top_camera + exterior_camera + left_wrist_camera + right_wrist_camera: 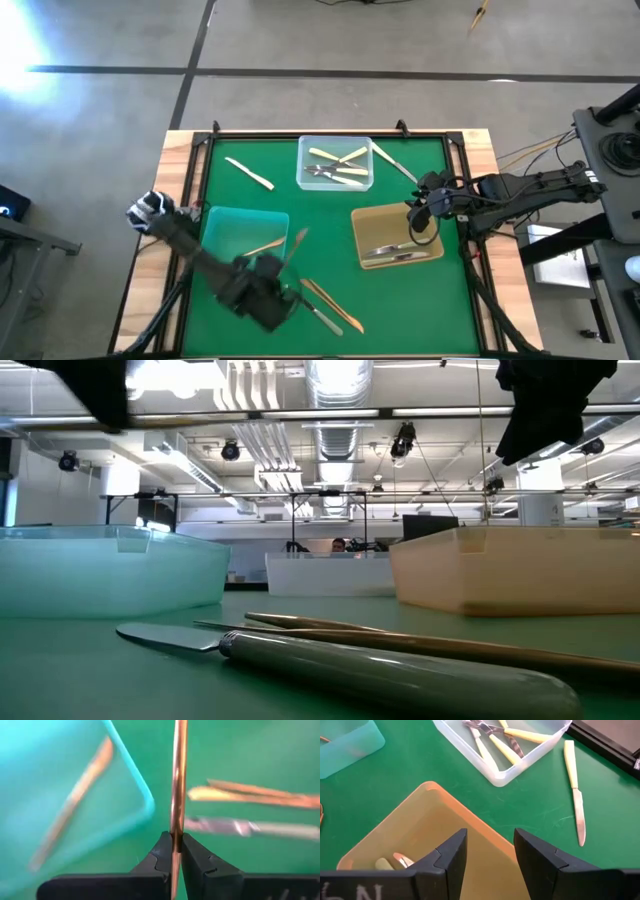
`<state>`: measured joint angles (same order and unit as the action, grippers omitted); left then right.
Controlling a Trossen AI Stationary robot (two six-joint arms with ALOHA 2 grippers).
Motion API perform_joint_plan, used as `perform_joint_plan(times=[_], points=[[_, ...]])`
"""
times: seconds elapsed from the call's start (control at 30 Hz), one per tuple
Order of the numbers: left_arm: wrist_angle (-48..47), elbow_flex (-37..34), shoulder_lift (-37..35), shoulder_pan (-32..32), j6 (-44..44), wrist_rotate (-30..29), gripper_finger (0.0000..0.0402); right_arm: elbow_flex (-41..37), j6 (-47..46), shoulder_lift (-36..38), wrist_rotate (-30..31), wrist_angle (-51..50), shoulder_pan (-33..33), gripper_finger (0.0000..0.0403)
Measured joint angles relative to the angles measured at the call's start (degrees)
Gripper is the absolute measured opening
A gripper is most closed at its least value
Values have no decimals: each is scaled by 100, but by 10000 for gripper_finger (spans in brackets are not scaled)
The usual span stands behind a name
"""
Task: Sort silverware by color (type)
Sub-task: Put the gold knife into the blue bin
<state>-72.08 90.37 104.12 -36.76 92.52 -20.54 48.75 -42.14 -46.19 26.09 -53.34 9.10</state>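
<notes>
The left gripper pinches a coppery utensil beside the teal tray. 3 more utensils lie on the tabletop nearby. The right gripper hangs open over the amber tray; only its wrist view shows the gap.

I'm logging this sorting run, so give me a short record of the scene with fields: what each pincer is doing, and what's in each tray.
left pincer: shut on a coppery utensil, beside the teal tray
right pincer: open, empty, above the amber tray
teal tray: one coppery piece inside
amber tray: silver pieces
clear tray: cream-handled pieces
loose on mat: cream knife beside the clear tray, others elsewhere
</notes>
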Motion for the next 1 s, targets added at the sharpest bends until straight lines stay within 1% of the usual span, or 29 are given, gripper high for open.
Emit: perform_joint_plan(times=[0.07, 0.13, 0.2, 0.27, 0.3, 0.33, 0.4, 0.5, 0.57, 0.63, 0.77, 0.9, 1.0], points=[[-179, 0, -56, 349, -604, 49, 2, 0, 132, -1, 0, 0, -1, 153], [-550, 0, -103, 664, -1235, 277, 2, 0, 245, -2, -2, 0, 0, 153], [-1196, -2, -115, 926, -1633, 473, 1, 0, 333, -2, -4, -1, 0, 153], [-1797, -12, -133, 1137, -1896, 526, 1, 0, 500, -2, -4, -1, -1, 153], [-1842, -65, -183, 1242, -2092, 539, 1, 0, 595, -3, -4, -2, 0, 153], [-1708, -193, -302, 1332, -2350, 553, 1, 0, 682, -4, -4, -2, 0, 153], [-1496, -519, -520, 1473, -2548, 593, 1, 0, 812, -4, 0, -4, -2, 153], [-1766, -1131, -728, 1606, -2580, 874, 1, 0, 874, -7, -1, -14, 0, 153], [-1787, -1621, -922, 1648, -2537, 1078, 1, 0, 875, -7, 4, -17, -1, 153], [-1640, -2112, -1167, 1666, -2466, 1305, 1, 0, 875, -7, 21, -17, 0, 153], [-921, -2954, -1543, 1657, -2495, 1707, 1, 0, 873, -7, 107, -15, -1, 153], [-345, -3424, -1826, 1666, -2593, 1805, 14, 0, 775, -8, 111, -12, -2, 153], [-292, -3508, -1930, 1679, -2603, 1665, 29, 0, 575, -7, 109, -13, -2, 153]])
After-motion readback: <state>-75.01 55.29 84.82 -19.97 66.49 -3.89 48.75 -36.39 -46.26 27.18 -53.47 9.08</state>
